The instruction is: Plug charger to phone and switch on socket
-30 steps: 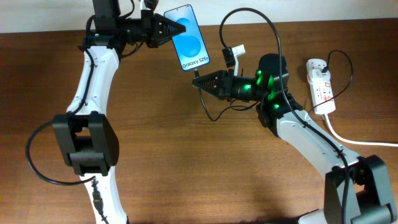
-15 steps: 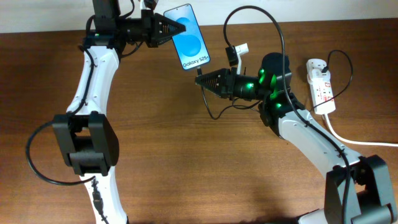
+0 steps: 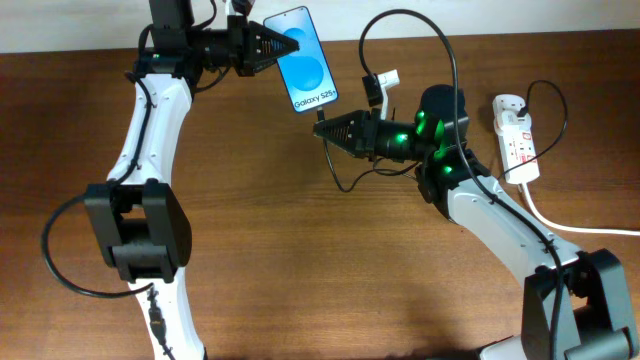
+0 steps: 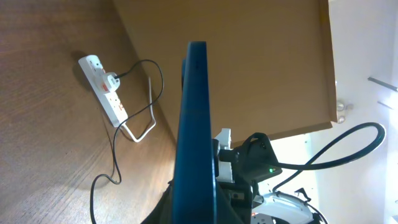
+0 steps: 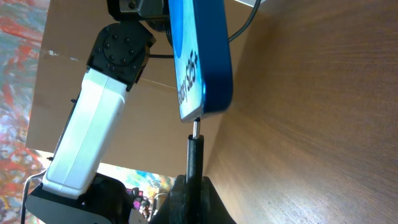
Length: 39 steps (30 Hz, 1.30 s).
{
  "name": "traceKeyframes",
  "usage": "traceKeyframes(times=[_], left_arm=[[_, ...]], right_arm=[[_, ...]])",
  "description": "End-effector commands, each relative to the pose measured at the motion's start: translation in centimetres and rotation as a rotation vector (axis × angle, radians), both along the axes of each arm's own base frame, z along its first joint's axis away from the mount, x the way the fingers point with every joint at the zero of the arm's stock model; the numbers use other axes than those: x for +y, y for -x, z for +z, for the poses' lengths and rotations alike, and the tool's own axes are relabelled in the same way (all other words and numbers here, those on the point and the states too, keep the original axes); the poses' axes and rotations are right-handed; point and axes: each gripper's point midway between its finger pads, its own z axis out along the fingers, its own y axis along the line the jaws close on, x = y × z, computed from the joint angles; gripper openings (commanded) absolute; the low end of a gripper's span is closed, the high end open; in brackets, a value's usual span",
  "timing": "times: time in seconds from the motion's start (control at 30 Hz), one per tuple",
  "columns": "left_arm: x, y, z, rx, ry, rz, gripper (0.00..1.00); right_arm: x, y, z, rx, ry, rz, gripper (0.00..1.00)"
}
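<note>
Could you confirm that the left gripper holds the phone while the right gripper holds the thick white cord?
Not quite: the right wrist view shows the right gripper holding the black charger plug; the left gripper does hold the phone.

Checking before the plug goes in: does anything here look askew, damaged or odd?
Nothing looks damaged or spilled. The left gripper holds the phone, and the right gripper holds the charger tip right at the phone's bottom edge, roughly in line. The socket lies flat.

Front half of bench [image 3: 300,280] open. Loose charger [image 3: 400,13] loops and raised phone [image 3: 303,60] crowd rear centre; socket [image 3: 516,138] occupies right edge.
</note>
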Motion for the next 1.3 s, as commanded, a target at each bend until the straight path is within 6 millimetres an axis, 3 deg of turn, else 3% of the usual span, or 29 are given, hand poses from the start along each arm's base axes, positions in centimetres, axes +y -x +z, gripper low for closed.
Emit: traceKeyframes(times=[0.0,0.77,1.03,1.27], left_arm=[[-0.8,1.6,1.4,-0.027,0.027,-0.072,0.0],[-0.8,1.6,1.4,-0.031,0.027,-0.073,0.0],[-0.8,1.6,1.4,-0.031,0.027,-0.073,0.0],[-1.0,1.7,1.4,-0.031,0.027,-0.078,0.0]], right_arm=[[0.5,-0.2,0.1,-0.024,0.003,-0.016,0.04],[1.6,0.9,-0.3,-0.011,0.01,0.027,0.04],[-1.0,-0.8,-0.2,-0.011,0.008,-0.031,0.04],[-1.2,-0.9,-0.2,-0.018,0.008,-0.029,0.04]])
